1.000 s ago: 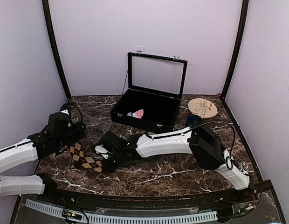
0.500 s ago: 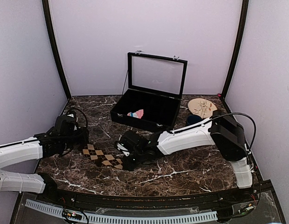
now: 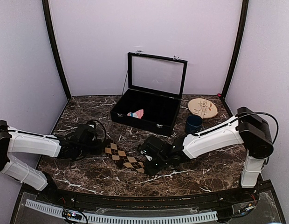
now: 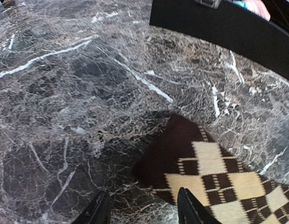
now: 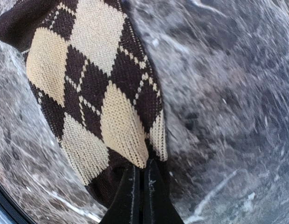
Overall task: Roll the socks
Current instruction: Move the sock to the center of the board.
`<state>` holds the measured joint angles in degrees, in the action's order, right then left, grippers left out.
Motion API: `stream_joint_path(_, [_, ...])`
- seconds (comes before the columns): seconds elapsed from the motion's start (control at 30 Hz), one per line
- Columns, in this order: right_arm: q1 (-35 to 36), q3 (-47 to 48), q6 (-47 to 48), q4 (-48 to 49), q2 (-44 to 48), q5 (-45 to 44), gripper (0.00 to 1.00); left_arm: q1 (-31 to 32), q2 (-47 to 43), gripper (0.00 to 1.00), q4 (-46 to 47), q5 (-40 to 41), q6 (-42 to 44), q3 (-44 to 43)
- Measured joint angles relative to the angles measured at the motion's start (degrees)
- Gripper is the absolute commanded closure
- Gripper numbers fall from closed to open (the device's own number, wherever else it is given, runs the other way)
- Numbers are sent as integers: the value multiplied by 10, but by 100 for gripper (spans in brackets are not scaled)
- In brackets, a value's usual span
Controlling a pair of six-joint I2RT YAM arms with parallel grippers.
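The brown argyle sock is laid flat on the marble table, at about 6 o'clock from the black box, and is stretched from its 10 o'clock end to its 4 o'clock end. The 4 o'clock end is pinched by the right gripper; in the right wrist view the fingers are seen pressed together on the knitted edge of the sock. The left gripper is held released at the 10 o'clock end, low over the table, with its fingers spread on either side of the sock's dark tip; whether the fabric is touched cannot be told. The pink sock is seen inside the box, whose lid is raised. A dark blue mug is set at 3 o'clock from the box, and a round wooden disc lies at 1 o'clock from the mug.
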<state>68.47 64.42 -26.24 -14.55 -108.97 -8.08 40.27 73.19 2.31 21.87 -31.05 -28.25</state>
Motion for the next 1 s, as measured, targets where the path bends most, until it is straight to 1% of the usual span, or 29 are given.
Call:
stream_joint_path(0.1, [0, -26, -4, -1, 21, -8, 96, 5, 43, 49, 12, 0, 7, -13])
stream_joint_path(0.23, [-1, -35, -6, -3, 28, -13, 93, 9, 99, 49, 27, 0, 20, -45])
stream_joint_path(0.47, [-3, -35, -4, -3, 28, -13, 92, 12, 158, 49, 60, -2, 56, -103])
stream_joint_path(0.63, [-7, -35, 0, -3, 28, -14, 92, 12, 209, 49, 66, -13, 73, -144])
stream_joint_path(0.77, [-11, -40, 5, -3, 32, -14, 92, 12, 227, 49, 61, -21, 70, -148])
stream_joint_path(1.0, [-34, -43, 20, -12, 38, -12, 92, 12, 228, 49, 54, -30, 51, -136])
